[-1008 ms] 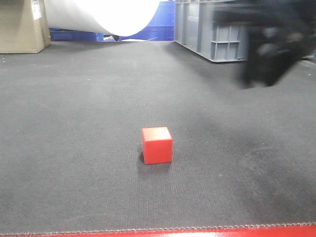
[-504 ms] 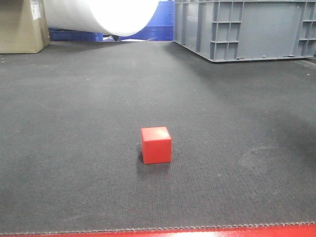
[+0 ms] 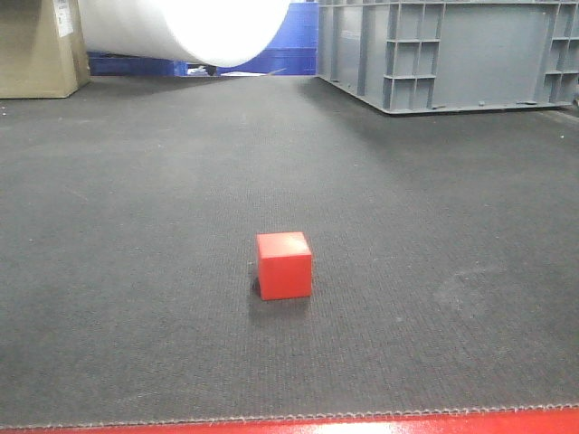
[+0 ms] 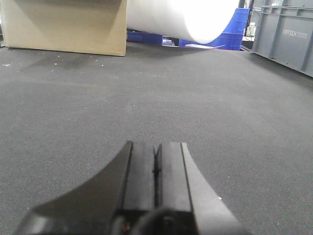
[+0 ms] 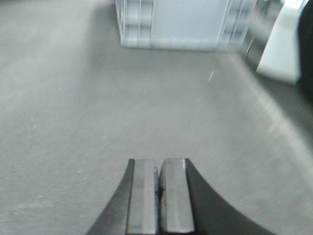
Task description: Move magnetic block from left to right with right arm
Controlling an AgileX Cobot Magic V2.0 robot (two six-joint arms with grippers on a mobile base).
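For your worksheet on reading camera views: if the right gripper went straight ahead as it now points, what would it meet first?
Probably the grey crate; only bare mat lies ahead of the right gripper, though depth is blurred.

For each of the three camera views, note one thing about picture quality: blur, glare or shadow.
Front view: sharp; the white roll is blown out by glare, and the red cube casts a small soft shadow on the mat. Left wrist view: fairly sharp, the same roll overexposed, left gripper dark. Right wrist view: smeared and washed out, the grey crate blurred behind the right gripper.
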